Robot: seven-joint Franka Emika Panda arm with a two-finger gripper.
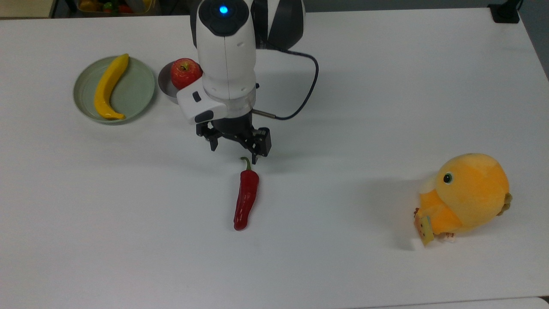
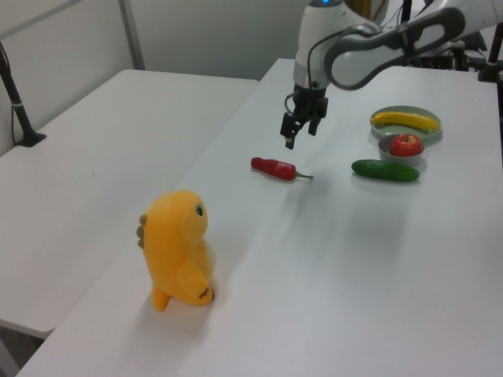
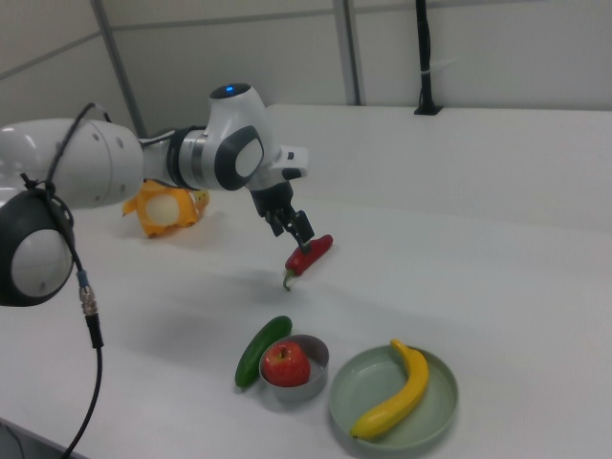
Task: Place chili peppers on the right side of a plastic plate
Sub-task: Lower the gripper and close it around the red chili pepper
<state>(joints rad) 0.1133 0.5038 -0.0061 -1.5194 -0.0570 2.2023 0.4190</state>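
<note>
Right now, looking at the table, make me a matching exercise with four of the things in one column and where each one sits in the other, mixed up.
Things:
1. banana
2. apple
3. chili pepper
4. cucumber

Places:
A. lying on the bare table just past the open gripper, stem toward it
B. in the small grey bowl
C. on the pale green plate
D. lying on the table right beside the grey bowl

Pairs: 1-C, 2-B, 3-A, 4-D
</note>
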